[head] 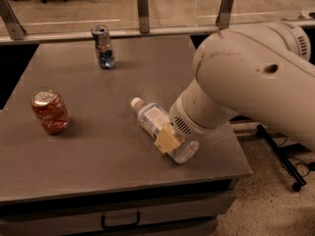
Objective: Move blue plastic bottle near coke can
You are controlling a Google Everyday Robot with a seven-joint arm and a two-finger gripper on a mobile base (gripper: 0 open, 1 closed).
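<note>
Blue plastic bottle [151, 118] lies on its side on the gray table [98, 156], right at the gripper [168, 141]. The gripper sits low over the bottle's back half, and its tan pad rests against the side of the bottle, just past the pale label. The white cap end sticks out from the gripper toward the far left of the picture. The clear round bottom pokes out on the other side of the gripper, toward the near right corner of the table. I cannot tell how far open the gripper is, or if it really has hold of the blue plastic bottle, because the big white arm [256, 77] covers most of it. The arm comes in from the right of the picture and bends down to the gripper. The coke can [50, 112] stands well apart from the gripper, far off to the left of the picture, near that edge of the table. It is red with a silver top and looks a bit dented. Bare table lies between it and the cap of the bottle. A slim silver and blue can [104, 47] stands beyond the gripper, up by the far edge of the table, also well apart from the bottle.
</note>
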